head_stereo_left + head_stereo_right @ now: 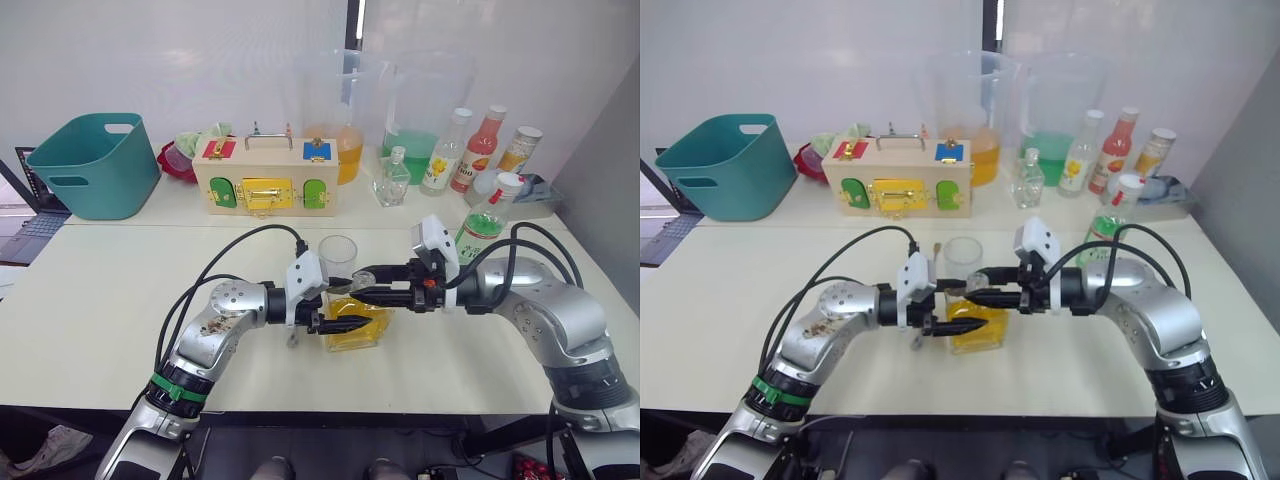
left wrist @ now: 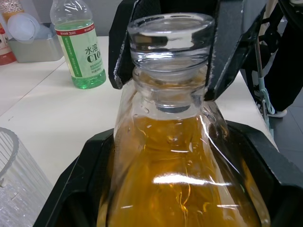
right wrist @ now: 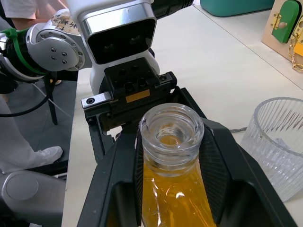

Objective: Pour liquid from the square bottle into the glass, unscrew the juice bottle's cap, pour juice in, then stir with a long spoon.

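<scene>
We see left pincer (image 1: 345, 326) clamped on square bottle (image 1: 357, 327) body, right pincer (image 1: 362, 285) clamped on its glass stopper. Bottle upright on worktop (image 1: 110, 300), full of yellow liquid (image 2: 182, 189), mouth stoppered. Glass (image 1: 338, 259) just behind, looks empty. We judge pour not begun; juice bottle (image 1: 487, 222) capped, stirring left.

White wall (image 1: 200, 50) behind; dark vertical strip (image 1: 353, 25) in it. Long cream table (image 1: 100, 300); second table (image 1: 180, 205) behind.
</scene>
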Controlling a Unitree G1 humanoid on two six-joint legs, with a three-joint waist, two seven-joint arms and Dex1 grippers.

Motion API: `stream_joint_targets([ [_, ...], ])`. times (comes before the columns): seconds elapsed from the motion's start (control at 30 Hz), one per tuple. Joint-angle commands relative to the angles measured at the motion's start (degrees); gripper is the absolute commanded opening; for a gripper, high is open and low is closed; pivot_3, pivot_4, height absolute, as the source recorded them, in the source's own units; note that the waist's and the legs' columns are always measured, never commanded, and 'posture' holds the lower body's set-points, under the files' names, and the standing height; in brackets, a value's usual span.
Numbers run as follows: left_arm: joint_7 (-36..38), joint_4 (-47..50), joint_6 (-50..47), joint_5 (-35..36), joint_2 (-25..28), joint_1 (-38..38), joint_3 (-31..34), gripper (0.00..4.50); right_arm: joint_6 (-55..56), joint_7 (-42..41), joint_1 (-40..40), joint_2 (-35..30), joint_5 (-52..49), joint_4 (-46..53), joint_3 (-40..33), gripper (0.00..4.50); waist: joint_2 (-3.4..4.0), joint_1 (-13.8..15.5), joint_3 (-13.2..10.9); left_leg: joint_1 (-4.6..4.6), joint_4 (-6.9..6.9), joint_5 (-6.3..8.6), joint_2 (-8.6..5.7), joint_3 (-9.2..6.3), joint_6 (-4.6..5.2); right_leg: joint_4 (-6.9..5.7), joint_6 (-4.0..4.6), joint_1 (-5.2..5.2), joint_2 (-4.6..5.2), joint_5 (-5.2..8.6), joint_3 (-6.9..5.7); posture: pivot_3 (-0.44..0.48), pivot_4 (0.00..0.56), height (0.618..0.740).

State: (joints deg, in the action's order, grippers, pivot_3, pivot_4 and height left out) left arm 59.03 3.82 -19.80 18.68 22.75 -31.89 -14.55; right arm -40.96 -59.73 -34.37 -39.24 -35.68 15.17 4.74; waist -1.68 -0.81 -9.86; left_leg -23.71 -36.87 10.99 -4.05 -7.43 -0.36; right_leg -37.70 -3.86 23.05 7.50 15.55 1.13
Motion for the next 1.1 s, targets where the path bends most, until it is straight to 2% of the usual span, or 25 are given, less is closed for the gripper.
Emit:
stream_joint_targets([
  [0.03,-0.1,0.5,0.9,-1.8,0.4,0.5,-1.3,2.80,-1.0,0.1,-0.2,0.6,-3.1,0.7,-3.1,1.10,0.00,0.0,0.0,0.00,0.00,0.00,0.00,0.00,0.00,0.00,0.00,0.00,0.00,0.00,0.00,0.000,0.150,0.740],
  [0.2,-0.1,0.3,1.2,-2.2,0.9,0.8,-1.2,2.80,-0.6,0.6,-0.2,1.0,-2.6,0.4,-3.6,1.10,0.00,0.0,0.0,0.00,0.00,0.00,0.00,0.00,0.00,0.00,0.00,0.00,0.00,0.00,0.00,0.000,0.150,0.740],
  [0.37,0.0,0.6,0.9,-2.1,1.1,1.3,-1.5,2.80,6.7,-0.9,-1.1,1.6,0.5,-0.1,-3.7,1.10,0.00,0.0,0.0,0.00,0.00,0.00,0.00,0.01,0.00,0.00,0.00,0.01,0.00,0.00,0.00,0.000,0.150,0.740],
  [0.53,0.1,0.6,1.3,-2.9,1.5,1.0,-2.1,2.80,6.9,-1.8,-2.0,1.5,0.0,0.2,-4.3,1.10,0.00,-0.1,0.0,0.00,0.00,-0.01,0.01,0.01,-0.01,-0.01,0.00,0.02,0.00,0.00,0.00,0.000,0.150,0.740],
  [0.7,0.2,0.0,1.5,-3.1,1.5,1.0,-2.3,2.80,-5.8,-0.5,-2.3,-1.1,-5.5,1.3,-4.6,1.10,0.00,0.0,0.0,0.00,0.00,-0.01,0.00,0.00,-0.01,-0.02,0.00,0.02,0.00,0.00,0.00,0.000,0.150,0.740],
  [0.8,0.2,0.0,1.5,-2.9,1.6,1.2,-2.3,2.80,-7.2,0.5,-2.5,-1.1,-6.4,1.8,-5.3,1.10,0.00,0.0,0.0,-0.01,0.00,0.00,0.00,-0.03,0.00,-0.01,0.00,0.01,0.00,0.00,0.00,0.000,0.150,0.740],
  [1.1,0.7,0.0,1.3,-2.8,1.8,1.5,-2.5,2.80,4.0,-0.7,-3.0,1.9,-4.8,3.0,-7.8,1.10,0.00,-0.2,0.0,-0.05,0.02,0.02,0.00,0.00,0.02,-0.06,0.00,0.12,0.00,0.00,0.00,0.000,0.150,0.740],
])
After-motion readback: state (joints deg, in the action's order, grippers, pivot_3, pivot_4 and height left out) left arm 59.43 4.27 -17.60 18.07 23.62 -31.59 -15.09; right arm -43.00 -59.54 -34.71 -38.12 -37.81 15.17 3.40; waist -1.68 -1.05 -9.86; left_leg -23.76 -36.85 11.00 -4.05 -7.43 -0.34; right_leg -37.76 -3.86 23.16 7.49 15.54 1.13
